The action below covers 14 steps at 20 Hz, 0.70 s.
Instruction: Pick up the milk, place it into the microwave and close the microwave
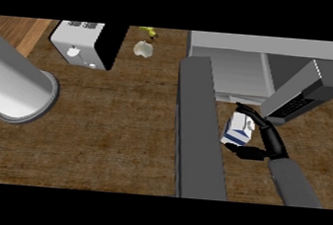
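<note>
At your far left, a broad grey cylinder [15, 80] slants over the wooden counter [108, 144], and a white-and-black appliance [83, 43] stands behind it. In the middle, the microwave door [200, 137] is swung open towards you. Just right of it you see the milk [237, 130], a white-and-blue carton, just outside the microwave [231, 65] opening. The right hand [268, 140] reaches round the carton from its right side, with fingers and thumb still open.

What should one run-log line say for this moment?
stage: about to grasp milk | right hand: open around milk carton | carton: in front of microwave, not inside | door: open | left hand: not in view
</note>
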### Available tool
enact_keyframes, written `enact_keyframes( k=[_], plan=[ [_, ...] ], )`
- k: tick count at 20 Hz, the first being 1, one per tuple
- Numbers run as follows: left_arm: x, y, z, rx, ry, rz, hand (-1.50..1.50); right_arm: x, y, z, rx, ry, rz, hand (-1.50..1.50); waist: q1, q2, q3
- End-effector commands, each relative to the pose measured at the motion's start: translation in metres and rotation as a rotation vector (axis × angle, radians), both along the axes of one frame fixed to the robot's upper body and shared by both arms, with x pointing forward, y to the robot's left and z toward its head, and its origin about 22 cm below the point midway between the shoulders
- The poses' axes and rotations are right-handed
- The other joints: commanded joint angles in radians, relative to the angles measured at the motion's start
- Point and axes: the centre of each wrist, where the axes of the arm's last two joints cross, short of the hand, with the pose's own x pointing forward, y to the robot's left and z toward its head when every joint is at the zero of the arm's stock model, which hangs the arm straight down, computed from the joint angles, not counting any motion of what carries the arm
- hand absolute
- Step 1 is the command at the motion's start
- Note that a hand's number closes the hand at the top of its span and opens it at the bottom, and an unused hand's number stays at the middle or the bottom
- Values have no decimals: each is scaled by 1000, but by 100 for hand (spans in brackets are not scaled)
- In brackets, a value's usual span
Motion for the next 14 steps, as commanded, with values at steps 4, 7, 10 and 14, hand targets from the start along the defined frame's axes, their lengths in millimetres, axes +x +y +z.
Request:
enact_keyframes(
  k=[4,7,10,14],
  plan=[
    [5,-5,-10,0,3,-16,-150,-4,21,-17,-178,-78,0,150,5,8,3],
    [-9,-6,6,-6,-3,-10,-150,-1,7,-15,-200,-52,-23,150,15,6,3],
    [-9,8,4,-16,-20,-23,-150,-4,-13,-13,-231,-59,-8,150,17,10,4],
    [2,8,0,-16,-17,-6,-150,-17,-8,-25,-213,-82,-79,150,9,14,4]
  ],
)
